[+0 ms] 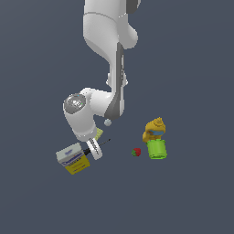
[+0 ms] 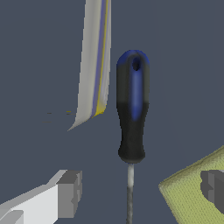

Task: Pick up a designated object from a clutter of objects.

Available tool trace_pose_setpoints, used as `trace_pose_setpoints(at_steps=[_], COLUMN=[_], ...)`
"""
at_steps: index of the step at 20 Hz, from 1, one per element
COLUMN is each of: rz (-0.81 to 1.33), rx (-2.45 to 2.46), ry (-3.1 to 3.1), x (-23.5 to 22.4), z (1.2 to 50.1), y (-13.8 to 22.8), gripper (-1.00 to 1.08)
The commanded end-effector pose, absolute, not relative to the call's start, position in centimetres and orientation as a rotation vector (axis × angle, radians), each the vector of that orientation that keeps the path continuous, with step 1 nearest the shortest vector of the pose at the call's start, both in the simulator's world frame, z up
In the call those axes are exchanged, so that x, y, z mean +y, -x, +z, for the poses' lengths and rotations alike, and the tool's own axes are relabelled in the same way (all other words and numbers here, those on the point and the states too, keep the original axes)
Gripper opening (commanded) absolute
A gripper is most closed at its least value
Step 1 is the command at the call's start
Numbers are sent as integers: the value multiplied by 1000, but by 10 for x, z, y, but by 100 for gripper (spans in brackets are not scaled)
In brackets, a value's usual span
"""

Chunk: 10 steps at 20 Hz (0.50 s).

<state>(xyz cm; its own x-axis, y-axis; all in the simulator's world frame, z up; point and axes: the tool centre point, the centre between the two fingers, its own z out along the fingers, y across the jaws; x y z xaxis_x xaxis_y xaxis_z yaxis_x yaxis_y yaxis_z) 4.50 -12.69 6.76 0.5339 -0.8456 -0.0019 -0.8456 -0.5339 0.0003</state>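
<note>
end effector open astride screwdriver shaft, box adj.

A flat, dull slate-blue floor fills both views under even light, without walls or furniture.

The white Panda arm came down from the top of the exterior view, its upper link broad and pale with a grey seam along one side. At the elbow it folded back toward the exterior view's left, ending in a rounded wrist joint with a grey cap. Below that the hand tilted downward and slightly toward the exterior view's right. The gripper hung low, close to the floor — its white fingers pointed down. In the wrist view the two dark grey pads stood wide apart, the jaws spread and touching nothing.
</note>
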Motion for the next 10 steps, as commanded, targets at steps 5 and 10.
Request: trace_pose_setpoints(at_steps=[5, 10], rz=[2, 2], rx=[1523, 1526], ry=[2748, 2746], x=[-128, -128], z=[64, 45], y=[-45, -44], gripper=[100, 100])
